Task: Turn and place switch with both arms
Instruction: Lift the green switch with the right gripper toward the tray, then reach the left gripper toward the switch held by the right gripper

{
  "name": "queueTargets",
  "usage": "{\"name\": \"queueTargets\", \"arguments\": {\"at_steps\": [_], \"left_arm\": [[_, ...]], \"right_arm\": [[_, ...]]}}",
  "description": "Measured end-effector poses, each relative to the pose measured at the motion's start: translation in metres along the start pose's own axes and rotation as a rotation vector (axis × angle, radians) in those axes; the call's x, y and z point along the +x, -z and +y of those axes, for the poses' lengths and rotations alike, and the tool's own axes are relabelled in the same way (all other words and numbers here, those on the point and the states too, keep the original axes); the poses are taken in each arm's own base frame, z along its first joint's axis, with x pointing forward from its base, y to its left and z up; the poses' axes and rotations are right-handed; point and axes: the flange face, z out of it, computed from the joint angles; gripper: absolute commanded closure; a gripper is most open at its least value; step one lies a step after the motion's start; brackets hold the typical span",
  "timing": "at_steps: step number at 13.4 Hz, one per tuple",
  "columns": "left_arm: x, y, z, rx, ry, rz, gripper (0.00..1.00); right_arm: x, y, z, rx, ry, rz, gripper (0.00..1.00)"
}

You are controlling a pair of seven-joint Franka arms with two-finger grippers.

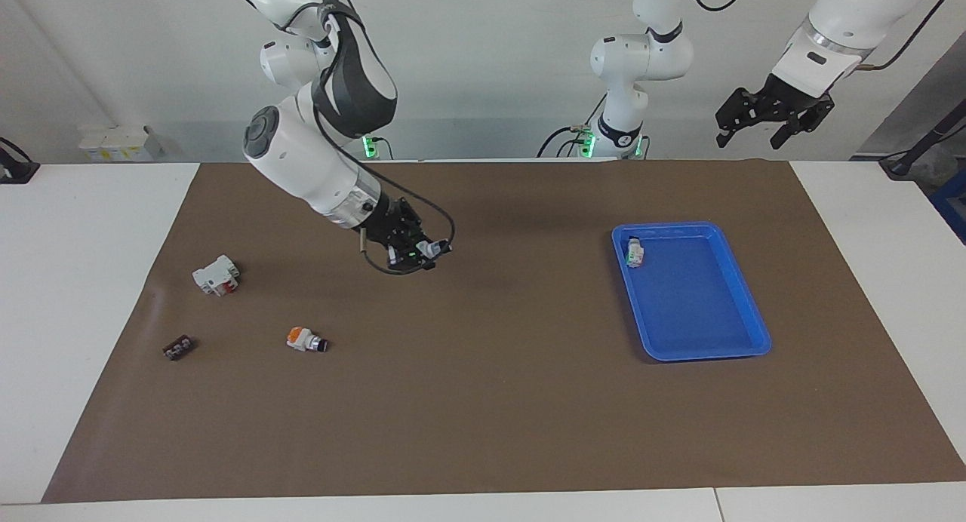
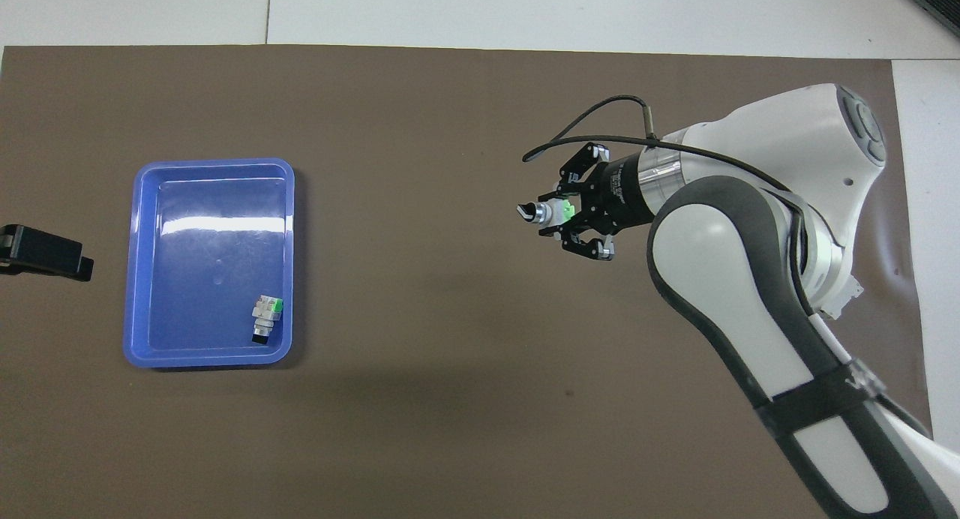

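Observation:
My right gripper [image 1: 413, 252] is shut on the switch [image 1: 427, 250], a small white body with a green part and a black knob. It holds the switch in the air over the brown mat, about mid-table toward the right arm's end. In the overhead view the right gripper [image 2: 561, 213] grips the switch [image 2: 550, 211] with the knob pointing toward the tray. A second, similar switch [image 1: 635, 252] lies in the blue tray [image 1: 702, 354], in its corner nearest the robots; it also shows in the overhead view [image 2: 266, 318]. My left gripper [image 1: 773, 118] waits open, high above the left arm's end of the table.
An orange-capped switch [image 1: 306, 339], a white block with red marks [image 1: 216, 274] and a small black part [image 1: 178, 347] lie on the mat at the right arm's end. In the overhead view the right arm covers them. The blue tray [image 2: 206, 361] holds only the one switch.

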Motion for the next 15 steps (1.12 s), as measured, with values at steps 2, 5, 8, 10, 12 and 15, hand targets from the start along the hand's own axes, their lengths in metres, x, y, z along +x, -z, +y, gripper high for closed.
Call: {"name": "queueTargets", "arguments": {"at_steps": [2, 5, 8, 10, 12, 15], "left_arm": [[0.008, -0.003, 0.017, 0.002, -0.021, 0.047, 0.00], [0.009, -0.004, 0.046, -0.044, -0.010, 0.062, 0.09], [0.009, -0.001, 0.064, -0.219, 0.016, 0.059, 0.14], [0.010, 0.002, 0.073, -0.329, 0.108, 0.045, 0.21], [0.010, 0.003, 0.082, -0.395, 0.223, 0.016, 0.23], [0.011, 0.003, 0.091, -0.491, 0.344, -0.020, 0.63]], "right_arm": [[-0.032, -0.008, 0.004, -0.021, -0.020, -0.095, 1.00], [-0.073, -0.018, 0.018, -0.053, -0.010, -0.200, 1.00], [-0.116, -0.027, 0.032, -0.021, -0.037, -0.262, 1.00], [-0.146, -0.038, 0.045, 0.039, -0.074, -0.287, 1.00], [-0.166, -0.049, 0.058, 0.053, -0.069, -0.297, 1.00], [-0.173, -0.057, 0.065, 0.042, -0.059, -0.296, 1.00]]}}
